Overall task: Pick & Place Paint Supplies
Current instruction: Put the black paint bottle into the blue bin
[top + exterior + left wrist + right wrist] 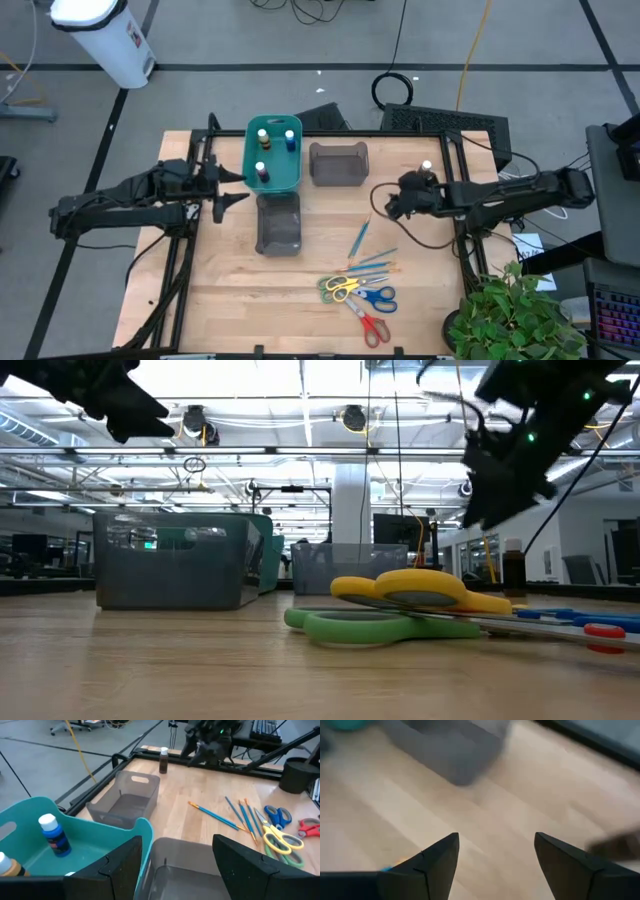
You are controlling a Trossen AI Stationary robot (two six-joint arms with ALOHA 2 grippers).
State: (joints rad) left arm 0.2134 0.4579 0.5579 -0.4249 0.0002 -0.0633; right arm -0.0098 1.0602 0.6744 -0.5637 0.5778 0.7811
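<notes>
A teal bin (283, 178) and two grey bins (338, 165) (279, 224) on the wooden table (250, 300) — a potted plant (515, 315) at its corner.

three paint bottles (262, 172) stand in the teal bin (273, 154); scissors (360, 298) and brushes (368, 252) lie on the table (230, 300).

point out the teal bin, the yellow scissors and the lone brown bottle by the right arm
teal bin (297, 176), high view, right rim.
yellow scissors (420, 589), low view, yellow handle.
brown bottle (163, 762), left wrist view, bottle body.
</notes>
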